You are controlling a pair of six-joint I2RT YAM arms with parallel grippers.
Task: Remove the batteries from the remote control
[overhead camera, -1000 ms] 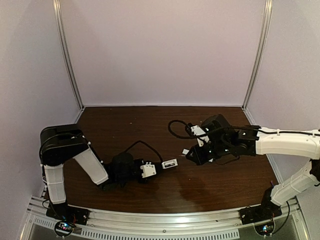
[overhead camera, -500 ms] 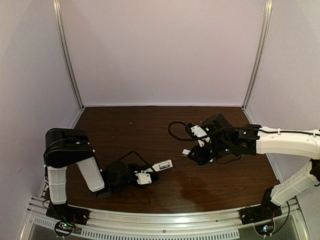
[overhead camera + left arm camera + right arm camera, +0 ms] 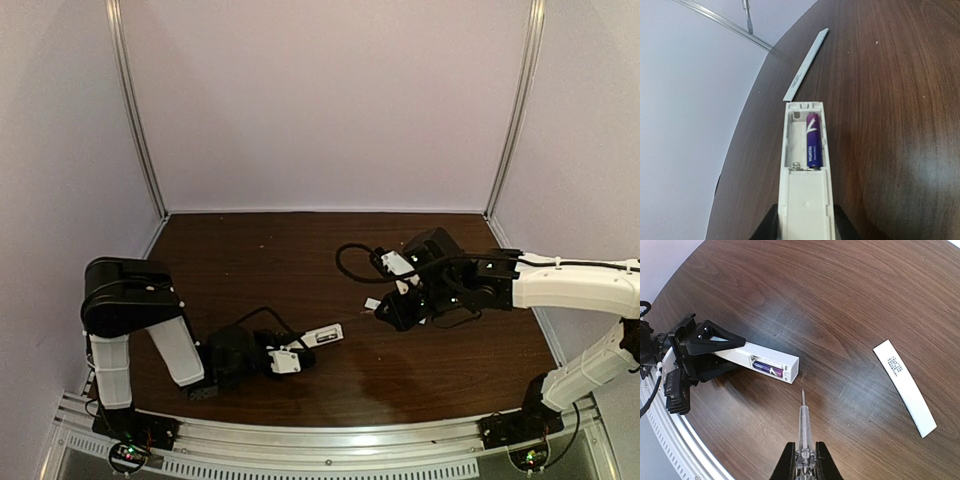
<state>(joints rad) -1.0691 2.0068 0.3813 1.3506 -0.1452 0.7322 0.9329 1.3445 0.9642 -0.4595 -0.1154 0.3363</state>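
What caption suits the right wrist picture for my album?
Right gripper holds a screwdriver toward the opened remote control, one purple battery inside, its cover lying apart.

White shells (image 3: 575, 285), black joints (image 3: 120, 295), black cables (image 3: 350, 262) — left pincer (image 3: 297, 352), right pincer (image 3: 384, 313) black.

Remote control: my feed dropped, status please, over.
Left gripper shut on remote control, one battery inside. Right gripper shut on screwdriver. Cover lies apart on table.
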